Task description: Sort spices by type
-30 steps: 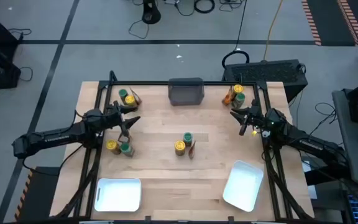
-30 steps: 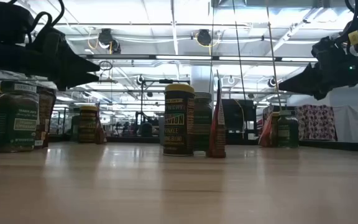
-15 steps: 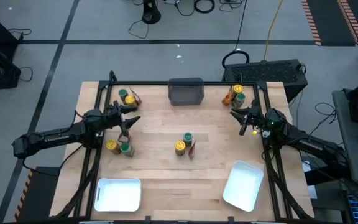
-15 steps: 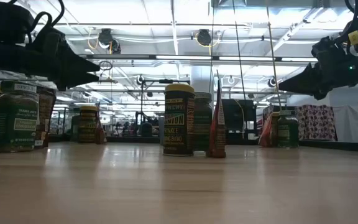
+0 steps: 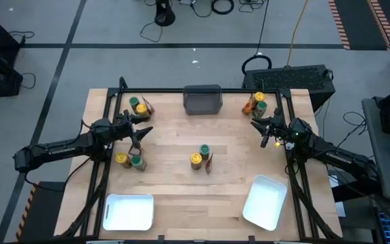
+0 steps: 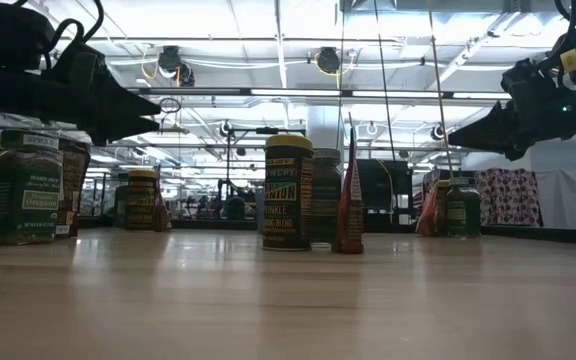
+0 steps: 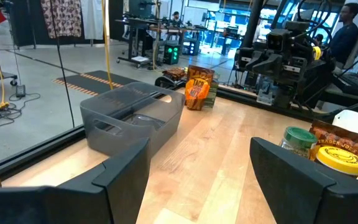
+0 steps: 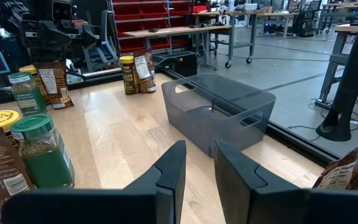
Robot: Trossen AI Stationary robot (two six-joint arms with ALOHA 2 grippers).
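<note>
Hovering hands (image 5: 143,129), unsorted spices (image 5: 200,157)

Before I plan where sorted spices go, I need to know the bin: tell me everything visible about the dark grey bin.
The dark grey bin is a rectangular tub of smoky, slightly see-through plastic with rounded corners, a rolled rim and cut-out handles in its end walls. It sits upright and open-topped at the middle of the table's far edge, looks empty, and nothing touches it; spice groups stand apart on either side.
</note>
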